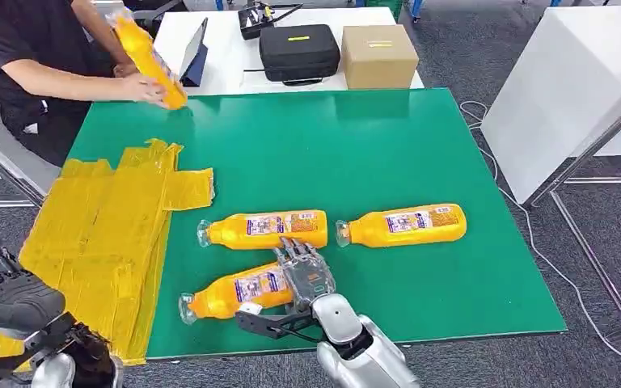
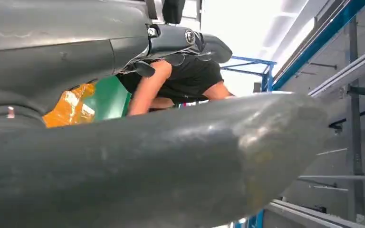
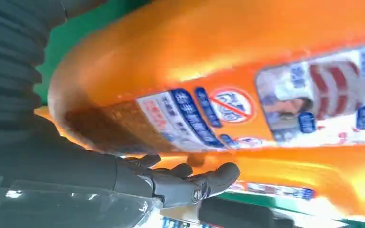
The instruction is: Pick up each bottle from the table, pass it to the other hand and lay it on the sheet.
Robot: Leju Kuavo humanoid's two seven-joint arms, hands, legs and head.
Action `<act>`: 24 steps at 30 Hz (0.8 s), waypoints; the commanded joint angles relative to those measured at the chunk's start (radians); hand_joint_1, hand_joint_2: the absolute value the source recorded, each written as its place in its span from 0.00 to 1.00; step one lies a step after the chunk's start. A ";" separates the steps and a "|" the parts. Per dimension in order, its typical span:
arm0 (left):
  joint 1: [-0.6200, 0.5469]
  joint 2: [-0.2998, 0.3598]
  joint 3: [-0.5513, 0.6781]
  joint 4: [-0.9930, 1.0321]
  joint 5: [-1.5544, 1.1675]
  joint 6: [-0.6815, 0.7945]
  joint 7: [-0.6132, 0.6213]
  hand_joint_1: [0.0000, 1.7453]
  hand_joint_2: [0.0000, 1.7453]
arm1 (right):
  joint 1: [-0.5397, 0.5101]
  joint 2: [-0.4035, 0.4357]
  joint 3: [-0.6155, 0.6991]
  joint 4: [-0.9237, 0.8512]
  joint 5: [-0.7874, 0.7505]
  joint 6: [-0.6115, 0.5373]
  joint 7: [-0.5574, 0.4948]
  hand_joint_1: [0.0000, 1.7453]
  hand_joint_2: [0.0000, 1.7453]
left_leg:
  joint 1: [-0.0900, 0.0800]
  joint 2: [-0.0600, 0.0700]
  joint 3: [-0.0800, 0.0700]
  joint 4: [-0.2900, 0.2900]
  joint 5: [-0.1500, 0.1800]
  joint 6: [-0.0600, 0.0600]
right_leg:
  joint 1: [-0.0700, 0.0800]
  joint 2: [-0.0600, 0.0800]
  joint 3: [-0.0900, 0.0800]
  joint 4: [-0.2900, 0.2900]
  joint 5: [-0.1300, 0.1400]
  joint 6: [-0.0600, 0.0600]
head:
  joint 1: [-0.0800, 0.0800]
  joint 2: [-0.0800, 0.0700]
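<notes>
right hand on nearest bottle
</notes>
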 commanded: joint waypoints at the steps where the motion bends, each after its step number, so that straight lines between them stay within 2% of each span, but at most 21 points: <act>1: -0.082 -0.011 0.038 0.113 0.013 -0.009 0.003 0.00 0.00 | -0.125 0.056 0.005 0.358 -0.031 0.002 -0.030 1.00 1.00 | 0.000 -0.001 0.003 -0.002 0.001 -0.002 | 0.000 -0.001 0.003 -0.002 0.000 0.000 | 0.000 0.000; 6: -0.089 -0.011 0.040 0.116 0.015 -0.002 0.003 0.00 0.00 | -0.144 0.067 0.009 0.403 -0.047 -0.014 -0.041 1.00 1.00 | 0.001 -0.001 0.007 -0.002 0.001 -0.002 | 0.001 -0.002 0.005 -0.003 0.001 0.000 | 0.000 0.000; 8: -0.090 -0.010 0.046 0.113 0.020 -0.001 0.003 0.00 0.00 | -0.152 0.071 0.018 0.419 -0.057 -0.016 -0.047 1.00 1.00 | 0.000 -0.001 0.010 -0.002 0.000 -0.002 | 0.000 -0.001 0.001 -0.002 -0.001 -0.001 | 0.000 0.000; 24: -0.090 -0.009 0.051 0.110 0.022 -0.001 0.003 0.00 0.00 | -0.155 0.071 0.025 0.426 -0.061 -0.014 -0.046 1.00 1.00 | 0.001 -0.002 0.012 -0.003 0.000 -0.004 | 0.001 -0.002 0.003 -0.003 -0.001 -0.002 | 0.000 0.000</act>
